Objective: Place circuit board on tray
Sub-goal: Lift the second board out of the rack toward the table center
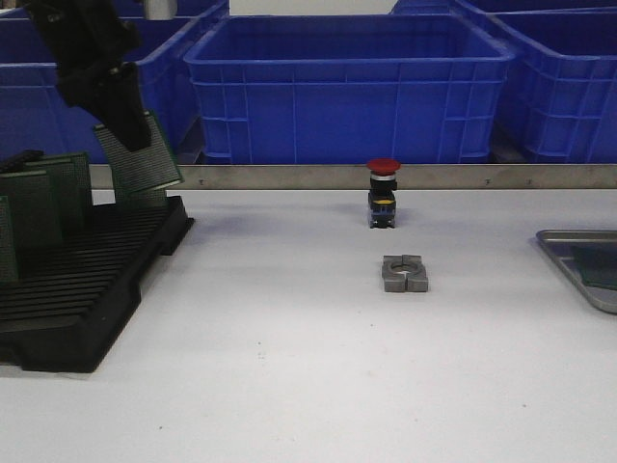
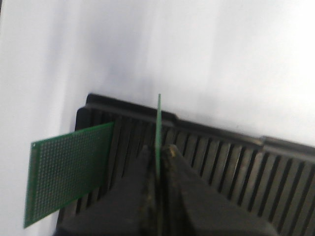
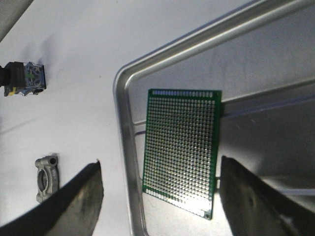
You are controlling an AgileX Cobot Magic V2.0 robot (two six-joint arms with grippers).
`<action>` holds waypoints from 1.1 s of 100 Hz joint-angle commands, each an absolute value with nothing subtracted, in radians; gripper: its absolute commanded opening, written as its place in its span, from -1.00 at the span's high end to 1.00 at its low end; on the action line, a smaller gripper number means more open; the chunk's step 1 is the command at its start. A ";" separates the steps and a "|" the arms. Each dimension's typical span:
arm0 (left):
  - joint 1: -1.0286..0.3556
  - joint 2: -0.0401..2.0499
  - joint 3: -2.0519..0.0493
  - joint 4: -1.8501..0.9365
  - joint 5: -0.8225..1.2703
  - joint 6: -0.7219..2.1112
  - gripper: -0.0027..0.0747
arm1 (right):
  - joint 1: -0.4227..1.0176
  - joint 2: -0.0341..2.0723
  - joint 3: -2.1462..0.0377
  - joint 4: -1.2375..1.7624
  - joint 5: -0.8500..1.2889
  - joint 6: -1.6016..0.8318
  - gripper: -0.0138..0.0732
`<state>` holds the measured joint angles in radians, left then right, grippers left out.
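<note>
Gripping a green circuit board (image 1: pixel 140 151) edge-on between closed fingers, the left hand (image 2: pixel 158 164) is holding it just above the far end of the black slotted rack (image 1: pixel 92 280), so the carry step is beginning. The right hand (image 3: pixel 160 196) is hanging wide open and empty over the metal tray (image 3: pixel 125 147), where another perfboard (image 3: pixel 182 150) is already lying. Next, I judge, comes a long sideways carry, since the tray is sitting well apart from the rack; no writing is readable.

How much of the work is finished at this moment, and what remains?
Done: one circuit board lies flat in the tray, under the open right pincer. In hand: the left pincer grips a second board above the black rack. Left: carrying it to the tray; more boards stand in the rack.
</note>
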<state>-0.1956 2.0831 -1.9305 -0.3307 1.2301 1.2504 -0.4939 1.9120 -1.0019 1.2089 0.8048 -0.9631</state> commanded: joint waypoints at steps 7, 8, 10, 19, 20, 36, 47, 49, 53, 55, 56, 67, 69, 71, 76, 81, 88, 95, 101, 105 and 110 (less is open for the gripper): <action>-0.198 1.989 -1.963 -0.562 1.276 1.213 0.98 | -0.496 1.858 -1.024 1.236 0.843 -0.971 -0.51; -0.199 1.986 -1.963 -0.568 1.276 1.210 0.98 | -0.496 1.858 -1.024 1.236 0.843 -0.971 -0.51; -0.205 1.983 -1.963 -0.581 1.276 1.203 0.98 | -0.496 1.858 -1.024 1.236 0.843 -0.971 -0.51; -0.230 1.962 -1.963 -0.617 1.276 1.167 0.98 | -0.496 1.858 -1.024 1.236 0.843 -0.971 -0.51; -0.232 1.962 -1.963 -0.618 1.276 1.167 0.98 | -0.496 1.858 -1.024 1.236 0.843 -0.971 -0.51; -0.305 1.936 -1.963 -0.628 1.276 1.143 0.98 | -0.496 1.858 -1.024 1.236 0.843 -0.971 -0.51; -0.372 1.936 -1.963 -0.650 1.276 1.114 0.98 | -0.496 1.858 -1.024 1.236 0.843 -0.971 -0.51; -0.381 1.938 -1.963 -0.652 1.276 1.114 0.98 | -0.496 1.858 -1.024 1.236 0.843 -0.971 -0.51; -0.409 1.940 -1.963 -0.663 1.276 1.114 0.98 | -0.496 1.858 -1.024 1.236 0.843 -0.971 -0.51; -0.423 1.940 -1.963 -0.672 1.276 1.114 0.98 | -0.496 1.858 -1.024 1.236 0.843 -0.971 -0.51; -0.428 1.942 -1.963 -0.679 1.276 1.114 0.98 | -0.496 1.858 -1.024 1.236 0.843 -0.971 -0.51; -0.498 1.949 -1.963 -0.734 1.276 1.114 0.98 | -0.496 1.858 -1.024 1.236 0.843 -0.971 -0.51; -0.509 1.953 -1.963 -0.743 1.276 1.114 0.98 | -0.496 1.858 -1.024 1.236 0.843 -0.971 -0.51; -0.520 1.953 -1.963 -0.750 1.276 1.114 0.98 | -0.496 1.858 -1.024 1.236 0.843 -0.971 -0.51; -0.543 1.960 -1.963 -0.752 1.274 1.114 0.98 | -0.496 1.858 -1.024 1.236 0.843 -0.971 -0.51; -0.563 1.967 -1.963 -0.752 1.274 1.114 0.98 | -0.496 1.858 -1.024 1.236 0.843 -0.971 -0.51; -0.581 1.976 -1.963 -0.752 1.274 1.114 0.98 | -0.496 1.858 -1.024 1.236 0.843 -0.971 -0.51; -0.589 1.976 -1.963 -0.752 1.274 1.114 0.98 | -0.496 1.858 -1.024 1.236 0.851 -0.971 -0.51; -0.592 1.976 -1.963 -0.752 1.274 1.114 0.98 | -0.496 1.858 -1.025 1.236 0.876 -0.977 -0.51; -0.592 1.976 -1.963 -0.752 1.274 1.114 0.98 | -0.495 1.858 -1.031 1.236 0.899 -0.987 -0.51; -0.592 1.976 -1.963 -0.752 1.274 1.114 0.98 | -0.490 1.858 -1.044 1.236 0.932 -1.000 -0.51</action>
